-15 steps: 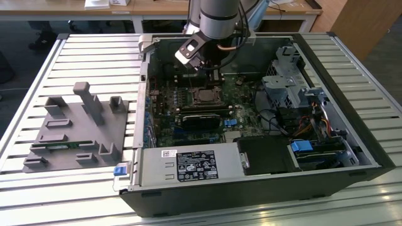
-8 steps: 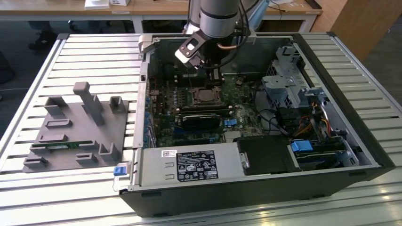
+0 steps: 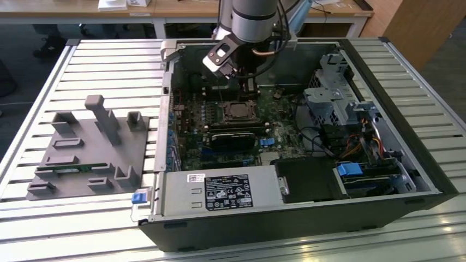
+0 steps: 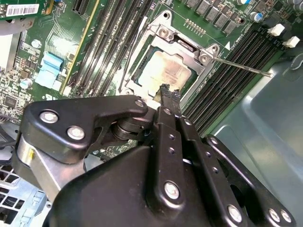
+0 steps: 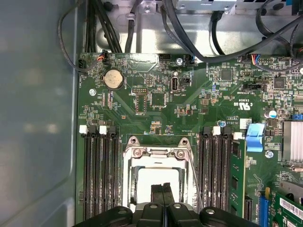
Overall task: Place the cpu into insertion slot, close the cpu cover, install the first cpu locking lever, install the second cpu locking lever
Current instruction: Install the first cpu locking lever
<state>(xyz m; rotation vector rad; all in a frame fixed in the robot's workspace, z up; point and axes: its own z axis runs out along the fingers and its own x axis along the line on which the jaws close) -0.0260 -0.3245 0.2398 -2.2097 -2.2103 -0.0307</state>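
The flat square silver-grey cpu [image 4: 163, 71] [image 5: 154, 177] lies seated in the square black insertion slot [image 3: 237, 112]. In the exterior view the slot sits a little toward twelve o'clock from the middle of the green circuit board [image 5: 156, 113].

The thin shiny silver cpu cover [image 4: 152, 38] [image 5: 156, 152] is folded down over the chip, which shows through its cut-out centre. A thin silver metal lever rod [image 4: 241, 67] [image 5: 195, 182] runs out from one corner of the frame, slanting across the long black memory slots [image 5: 99, 175] that flank the socket on both sides.

The black gripper [image 3: 248, 93] [image 4: 166, 92] [image 5: 163, 188] has its two fingers pressed together with nothing between them. Its tip hangs over the cover's edge. Whether it touches the metal I cannot tell.

In the exterior view the gripper stands at twelve o'clock of the socket. An upright circuit card stands at six o'clock of it. The open black computer case [image 3: 396, 82] rests on a slatted metal table [image 3: 109, 60], and a grey moulded fixture [image 3: 87, 153] sits at nine o'clock of the case.
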